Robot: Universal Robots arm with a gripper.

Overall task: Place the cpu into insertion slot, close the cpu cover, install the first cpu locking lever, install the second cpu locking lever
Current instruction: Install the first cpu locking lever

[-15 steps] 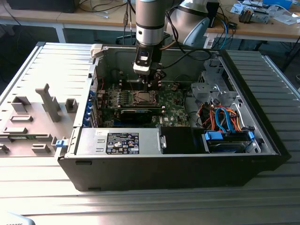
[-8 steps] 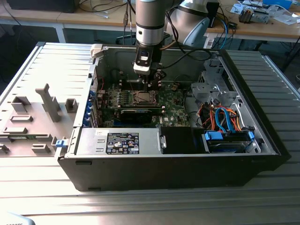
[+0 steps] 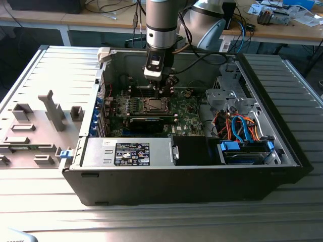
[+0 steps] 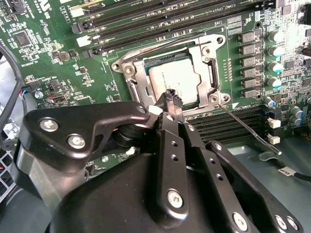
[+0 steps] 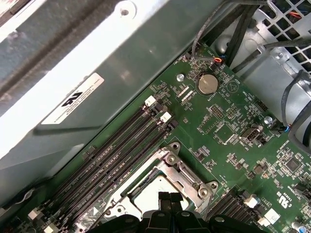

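The cpu [image 4: 176,81] lies flat in the insertion slot [image 4: 146,62], its silver top showing through the window of the cpu cover [image 4: 132,80], which lies down around it. One thin locking lever [image 4: 248,128] sticks out free from the socket corner, across the memory slots. Another wire lever [image 4: 160,44] runs along the socket's far edge. My gripper [image 4: 171,97] is shut, its tip right at the cover's near edge, with nothing seen between the fingers. In the first wrist view the fingertips [image 5: 161,198] sit over the cpu [image 5: 150,187]. In the exterior view the gripper [image 3: 160,89] hangs just above the socket [image 3: 154,105].
The green motherboard [image 3: 186,118] lies in an open black computer case [image 3: 202,176]. Long memory slots [image 5: 116,155] flank the socket. A drive bay with orange and blue cables [image 3: 242,128] is at the exterior view's right; a metal case wall [image 5: 97,63] rises beside the board.
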